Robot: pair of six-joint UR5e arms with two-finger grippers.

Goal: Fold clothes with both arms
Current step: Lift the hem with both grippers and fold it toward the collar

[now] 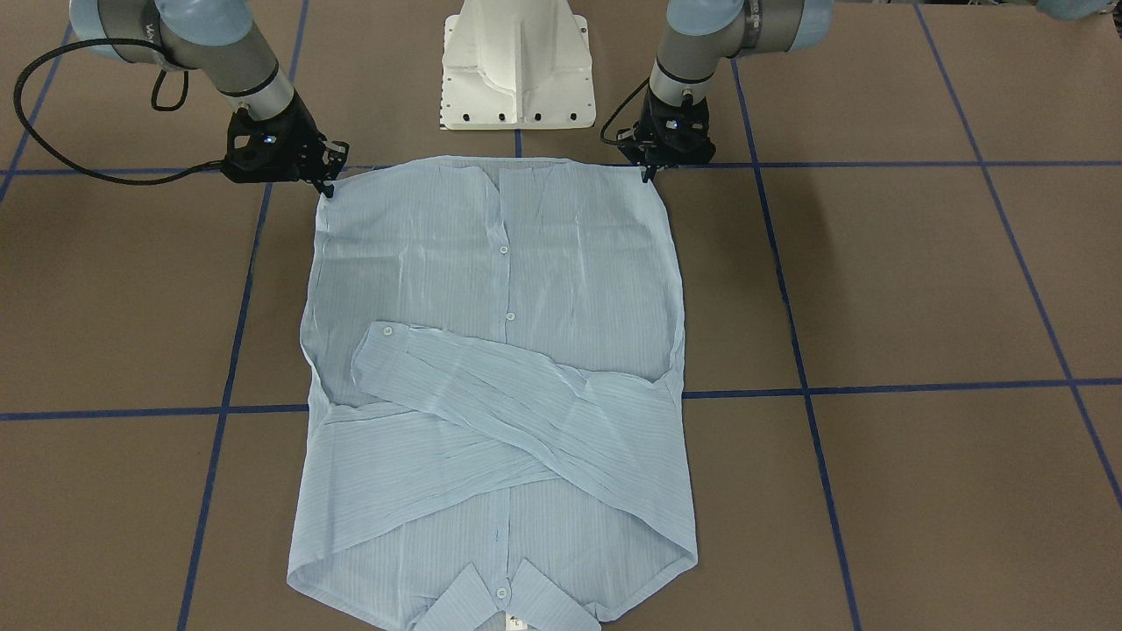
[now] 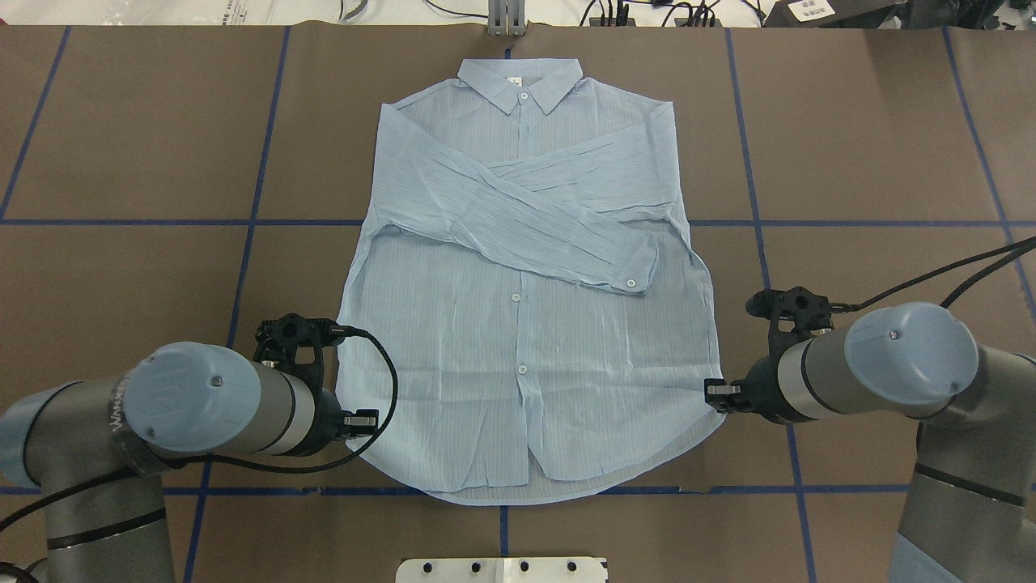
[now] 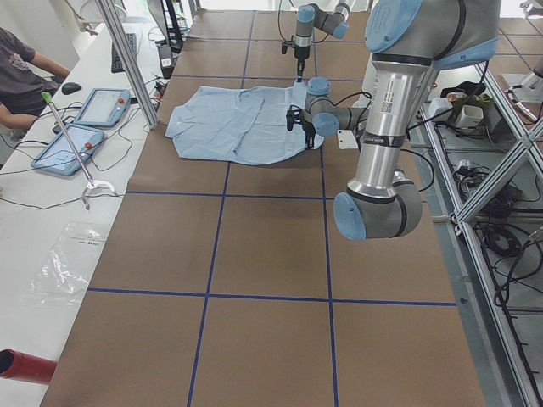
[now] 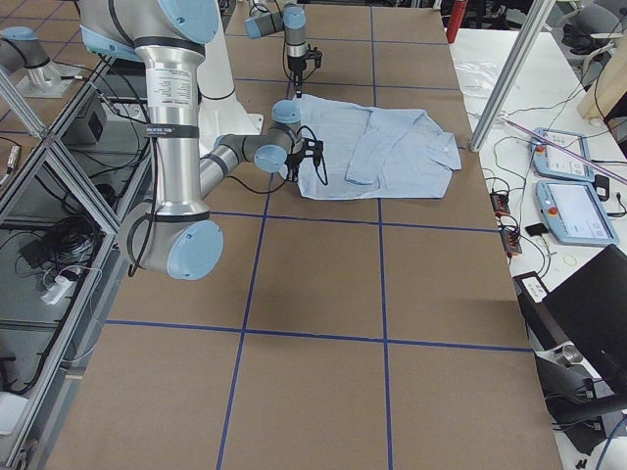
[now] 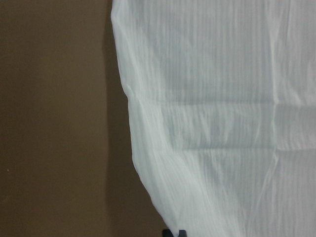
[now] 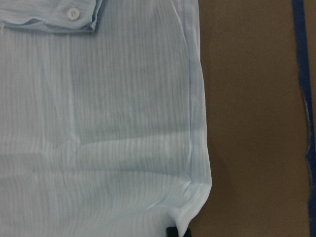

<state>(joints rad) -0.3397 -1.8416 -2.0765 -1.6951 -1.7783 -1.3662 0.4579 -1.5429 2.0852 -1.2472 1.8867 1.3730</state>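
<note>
The pale-blue striped shirt (image 2: 526, 356) lies flat, button side up, on the brown table. Its collar (image 2: 520, 85) is at the far side and both sleeves are crossed over the chest, with one cuff (image 2: 635, 275) on top. My left gripper (image 2: 363, 421) sits low at the near left hem corner, fingertips pinched together on the edge of the cloth. My right gripper (image 2: 714, 392) is pinched on the near right hem corner in the same way. In the front-facing view the left gripper (image 1: 649, 172) and the right gripper (image 1: 329, 186) each meet a hem corner. The wrist views show the shirt (image 5: 222, 123) (image 6: 98, 123) close below.
The white pedestal base (image 1: 517, 70) stands just behind the hem, between the arms. Blue tape lines (image 2: 243, 243) grid the brown table. Tablets (image 3: 85, 127) and an operator (image 3: 21, 68) are beyond the far table edge. Black cables (image 2: 388, 389) trail from both wrists.
</note>
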